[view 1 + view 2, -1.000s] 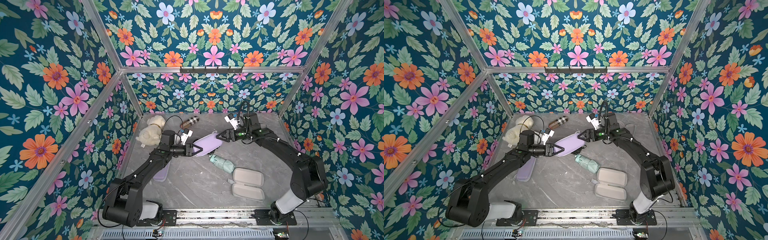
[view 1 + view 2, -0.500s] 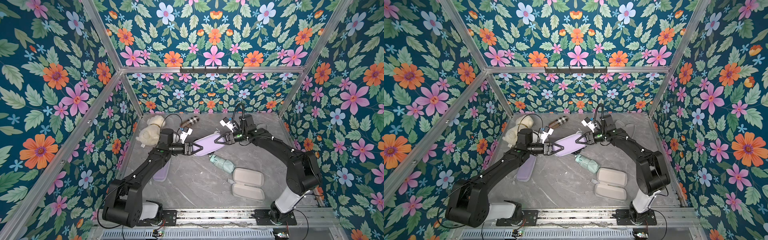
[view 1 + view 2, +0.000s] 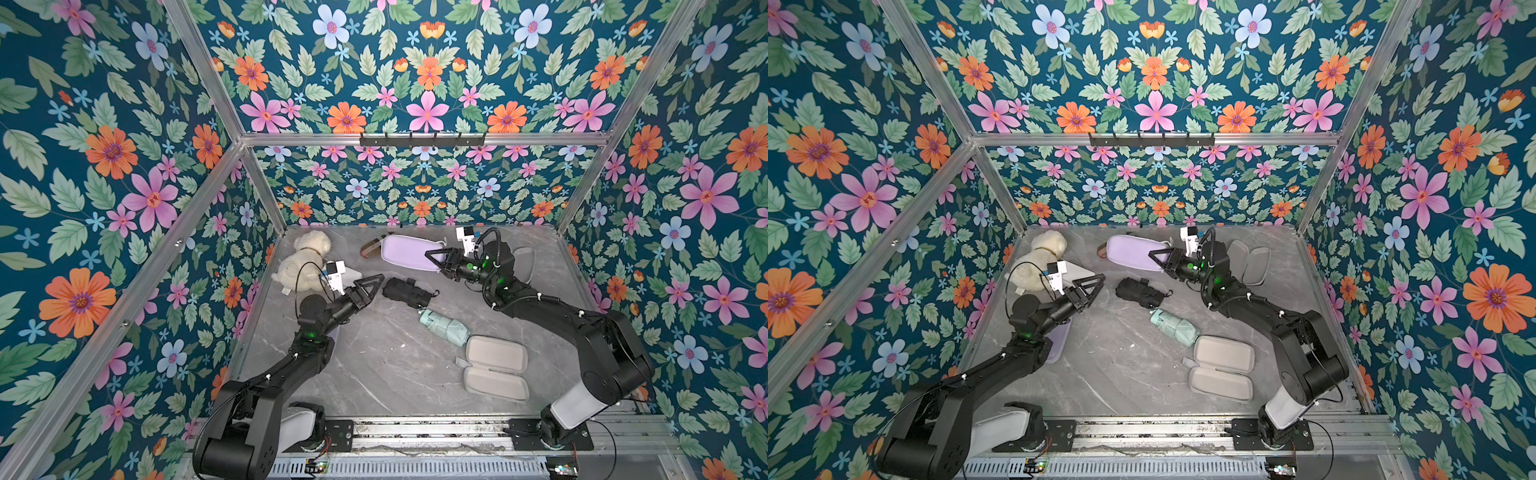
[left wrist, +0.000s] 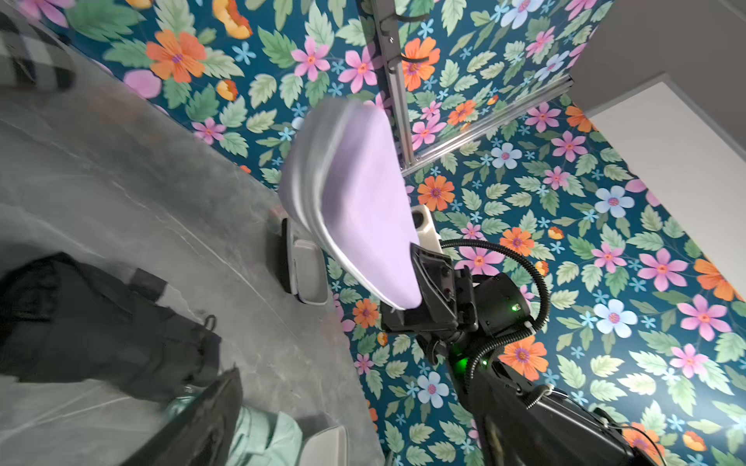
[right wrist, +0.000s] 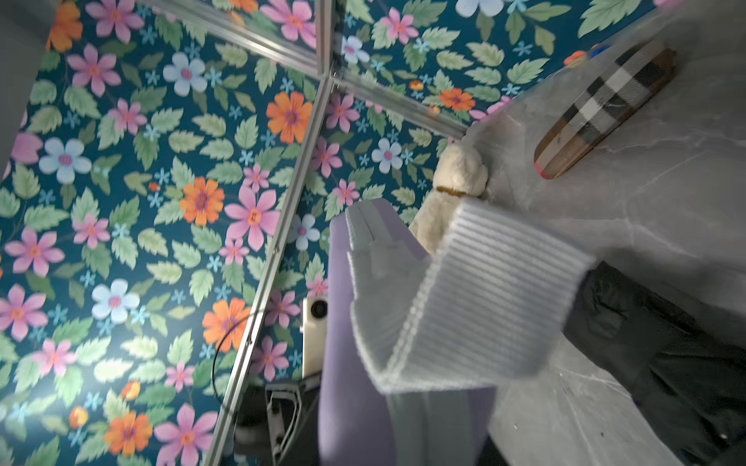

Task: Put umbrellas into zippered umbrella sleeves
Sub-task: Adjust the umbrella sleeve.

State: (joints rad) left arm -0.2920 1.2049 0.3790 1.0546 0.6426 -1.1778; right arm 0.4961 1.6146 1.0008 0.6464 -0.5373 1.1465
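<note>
The right claw (image 3: pixel 436 259) is clamped on one end of a lavender case (image 3: pixel 405 251) and holds it off the table at the far middle. The case looks zipped shut; whether an umbrella is inside cannot be seen. The left claw (image 3: pixel 370 286) has its fingers apart and empty, just left of the black umbrella (image 3: pixel 405 292), which lies loose in the middle of the table (image 3: pixel 374 374). The mint umbrella (image 3: pixel 444 326) lies loose too, nearer and to the right, beside an open case (image 3: pixel 494 370) that shows only bare grey lining. A second open case (image 3: pixel 1250 262) lies at the far right behind the right arm. Another lavender case, the flat lavender case (image 3: pixel 1059 340), lies partly hidden under the left arm. By my reading, the lavender pair may be packed. The black and mint umbrellas have not yet been put in and zipped.
</note>
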